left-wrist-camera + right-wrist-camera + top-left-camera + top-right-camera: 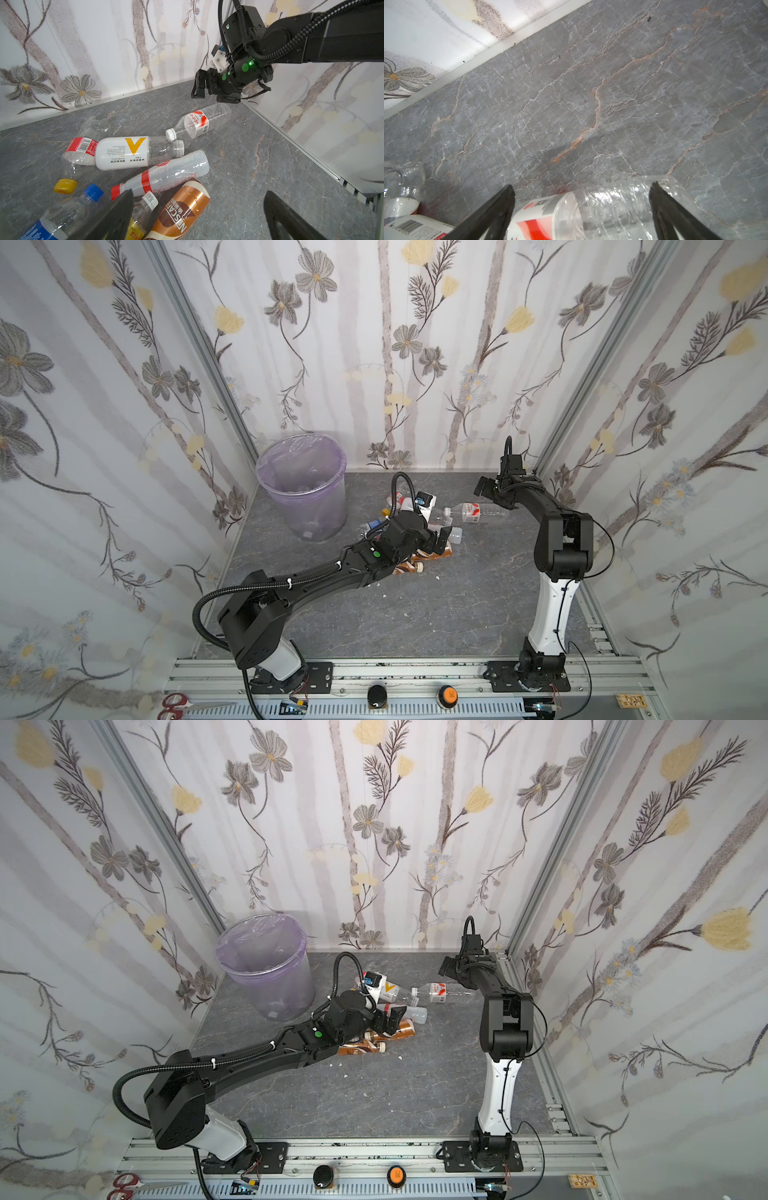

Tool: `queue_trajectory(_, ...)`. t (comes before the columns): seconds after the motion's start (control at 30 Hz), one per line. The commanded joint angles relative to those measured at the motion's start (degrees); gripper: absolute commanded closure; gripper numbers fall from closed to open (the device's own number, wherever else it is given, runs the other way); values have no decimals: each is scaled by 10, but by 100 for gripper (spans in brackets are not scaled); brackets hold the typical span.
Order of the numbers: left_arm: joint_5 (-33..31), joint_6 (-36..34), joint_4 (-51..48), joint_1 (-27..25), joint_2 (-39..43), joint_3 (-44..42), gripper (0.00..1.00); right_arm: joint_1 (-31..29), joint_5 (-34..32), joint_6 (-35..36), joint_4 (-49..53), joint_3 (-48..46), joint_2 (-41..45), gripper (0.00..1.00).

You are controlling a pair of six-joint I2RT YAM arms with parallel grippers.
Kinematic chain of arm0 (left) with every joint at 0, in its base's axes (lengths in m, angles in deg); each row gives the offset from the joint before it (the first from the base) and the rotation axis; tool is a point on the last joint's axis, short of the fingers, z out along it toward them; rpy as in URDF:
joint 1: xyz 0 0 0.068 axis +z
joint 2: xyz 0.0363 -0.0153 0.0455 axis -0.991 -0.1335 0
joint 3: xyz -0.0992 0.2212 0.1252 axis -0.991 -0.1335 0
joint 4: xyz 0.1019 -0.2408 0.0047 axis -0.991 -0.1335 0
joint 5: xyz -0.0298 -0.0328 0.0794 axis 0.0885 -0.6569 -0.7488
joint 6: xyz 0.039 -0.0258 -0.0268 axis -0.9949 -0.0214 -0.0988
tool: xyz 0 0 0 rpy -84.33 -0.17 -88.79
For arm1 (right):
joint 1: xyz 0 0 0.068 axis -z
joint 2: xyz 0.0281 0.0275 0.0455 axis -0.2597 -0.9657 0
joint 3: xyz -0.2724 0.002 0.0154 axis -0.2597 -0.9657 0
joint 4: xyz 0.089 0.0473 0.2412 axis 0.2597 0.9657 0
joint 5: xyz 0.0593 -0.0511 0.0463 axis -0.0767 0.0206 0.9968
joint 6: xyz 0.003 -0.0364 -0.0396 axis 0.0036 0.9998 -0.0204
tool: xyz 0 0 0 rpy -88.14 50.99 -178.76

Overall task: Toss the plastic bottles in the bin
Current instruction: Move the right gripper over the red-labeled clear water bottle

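— Left gripper (199, 195) is hanging wide open with nothing in it, and we're looking down between its fingers at the brown coffee bottle (182, 209) on the near edge of the pile of plastic bottles (158, 176).

— We're reading that bottle's long axis as running away from the wrist, crossing the line from finger to finger. We're judging that a plain close would take it across the body.

— Going farther back, the right gripper (582, 186) is spread open too, empty, hovering over the clear bottle (602, 207) with the red-and-white label. It's lying on its side at the pile's right fringe, cap end nearest the others.

— That's the awkward one. Its length is lying along the span between the fingers, not across it, so we're guessing the wrist wants a turn first.

— Farthest back, the bin (266, 466) is standing upright in the far left corner, near the pile. We're calling the left arm (316, 576) the closer one; the right would be reaching over the bottles.

— What we're missing: the left arm is covering part of the pile in both top views, so we're not counting. The right wrist view is cutting off the clear bottle's lower side, and we can't tell how high the right gripper is hanging above it. Something pale is showing through the bin wall; we can't say what.
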Motion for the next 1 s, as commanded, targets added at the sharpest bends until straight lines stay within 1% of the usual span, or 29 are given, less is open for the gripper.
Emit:
queue_trajectory(0.0, -3, -4, 21, 0, -2, 6, 0, 0, 13, 8, -9, -1, -8, 0)
queue_trajectory(0.27, 1, -1, 21, 1, 0, 7, 0, 3, 18, 7, -9, -17, -1, 0)
queue_trajectory(0.67, 14, 8, 21, 0, -9, 22, 0, 3, 14, 0, -50, -126, 68, 0)
queue_trajectory(0.97, 8, 10, 21, 0, 8, 6, 0, 2, 28, -8, -91, -198, 125, 0)
